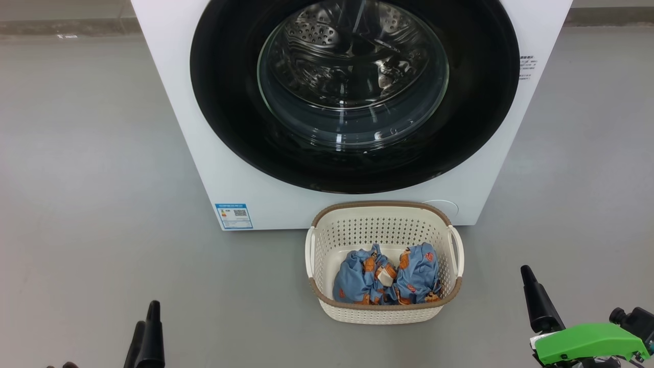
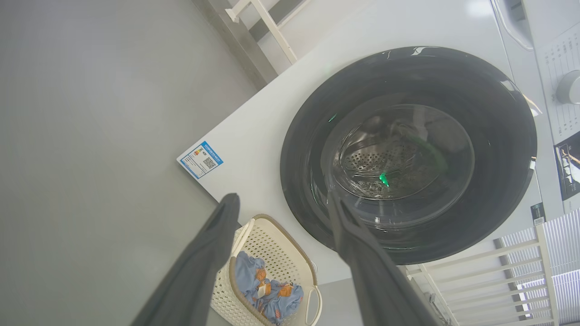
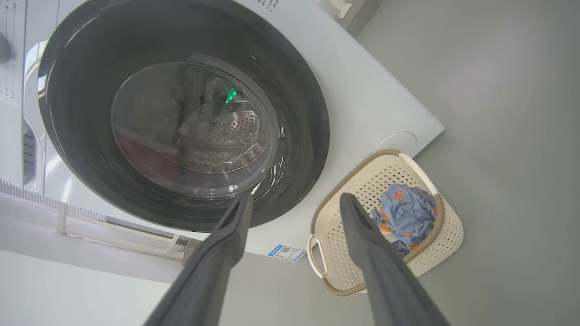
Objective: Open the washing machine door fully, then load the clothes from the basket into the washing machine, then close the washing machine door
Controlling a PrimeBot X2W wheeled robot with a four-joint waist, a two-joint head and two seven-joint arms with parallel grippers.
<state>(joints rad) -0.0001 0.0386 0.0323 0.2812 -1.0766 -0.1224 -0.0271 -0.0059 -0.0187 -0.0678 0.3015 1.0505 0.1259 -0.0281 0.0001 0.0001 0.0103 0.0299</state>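
Grey floor [image 1: 92, 179] has the washing machine [image 1: 168, 92] on it, its door [image 1: 225, 102] shut. Right in front, the clothes [image 1: 388, 278] lie in the basket [image 1: 380, 204]. Both the left hand [image 2: 283, 197] and right hand [image 3: 297, 195] are spread apart, empty.

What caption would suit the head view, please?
Washer door shut, clothes in basket before it; left claw and right claw open, empty.

A smooth matt grey floor [image 1: 92, 153] spread across the room under soft, even light and carried a faint pale sheen. Along its far edge ran a darker grey-brown skirting band [image 1: 61, 28] at the foot of a pale wall [image 1: 51, 7]. A white frame of thin rails [image 2: 521, 253] stood beside white slatted louvres [image 2: 564, 244].
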